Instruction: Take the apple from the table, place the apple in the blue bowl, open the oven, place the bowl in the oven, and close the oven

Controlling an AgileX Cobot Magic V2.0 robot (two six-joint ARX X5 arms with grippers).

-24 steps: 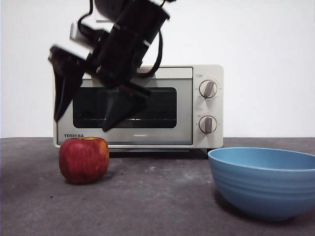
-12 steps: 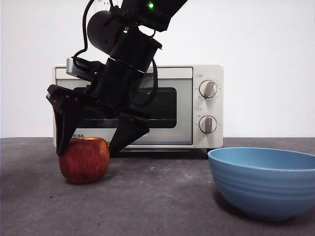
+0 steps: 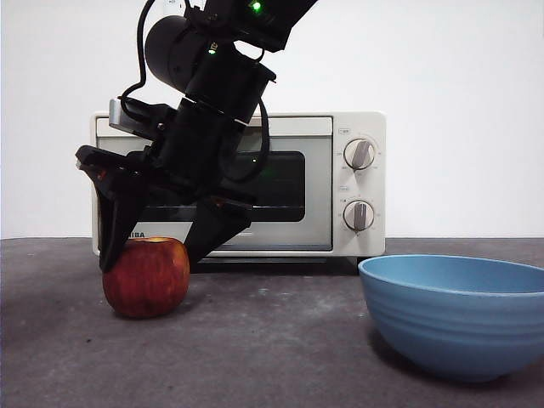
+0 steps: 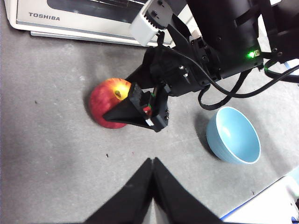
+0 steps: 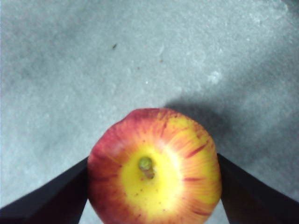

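Front view, left to right. I read this as step one, taking the apple [image 3: 145, 277] from the table [image 3: 272, 348]. The apple sits at lower left of the frame, on the grey surface in front of the oven [image 3: 240, 184]. The right gripper [image 3: 157, 252] comes down from the top of the frame and straddles it: one jaw tip at the apple's left shoulder, the other at its upper right. In the right wrist view the apple [image 5: 154, 166] fills the lower centre, stem up, a black jaw on each flank. The jaws are spread about the fruit's width and are touching it. The apple rests on the table, but I count the grasp as made.

Next move, my judgement: keep the fruit held firmly, then lift straight up before carrying it right toward the blue bowl [image 3: 459, 314]. The skin is round and smooth, so a slanted squeeze could roll it out.

Containers: the blue bowl at lower right is empty, confirmed in the left wrist view [image 4: 233, 135]. The oven door is closed; nothing readable behind the dark glass.

The left gripper [image 4: 152, 161] waits above the table, jaws pressed together, holding nothing.
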